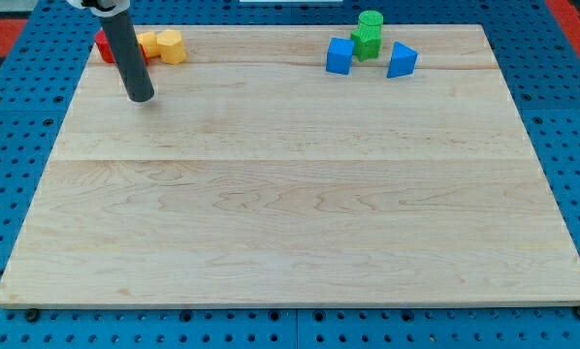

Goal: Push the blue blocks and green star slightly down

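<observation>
A blue cube (339, 56) and a blue triangular block (402, 60) lie near the board's top edge, right of centre. The green star (369, 35) stands between them, just above, close to both. My tip (141, 97) rests on the board at the upper left, far to the left of these blocks. The dark rod rises from it toward the view's top.
A red block (104, 47) is partly hidden behind the rod at the top left. Yellow blocks (164, 45) lie just right of it. The wooden board (290, 213) sits on a blue pegboard surface (18, 116).
</observation>
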`<state>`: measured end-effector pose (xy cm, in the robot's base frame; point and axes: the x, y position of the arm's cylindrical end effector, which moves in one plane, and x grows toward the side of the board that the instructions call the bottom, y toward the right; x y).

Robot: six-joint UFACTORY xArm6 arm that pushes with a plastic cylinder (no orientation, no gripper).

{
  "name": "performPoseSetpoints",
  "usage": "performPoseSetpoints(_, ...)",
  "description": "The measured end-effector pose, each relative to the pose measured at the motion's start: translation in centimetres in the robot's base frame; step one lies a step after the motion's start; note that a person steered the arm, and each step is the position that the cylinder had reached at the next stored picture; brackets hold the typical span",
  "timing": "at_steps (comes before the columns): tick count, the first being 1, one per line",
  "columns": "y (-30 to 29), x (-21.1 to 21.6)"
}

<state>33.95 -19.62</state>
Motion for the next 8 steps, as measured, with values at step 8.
performPoseSetpoints(8,21.8,2.5)
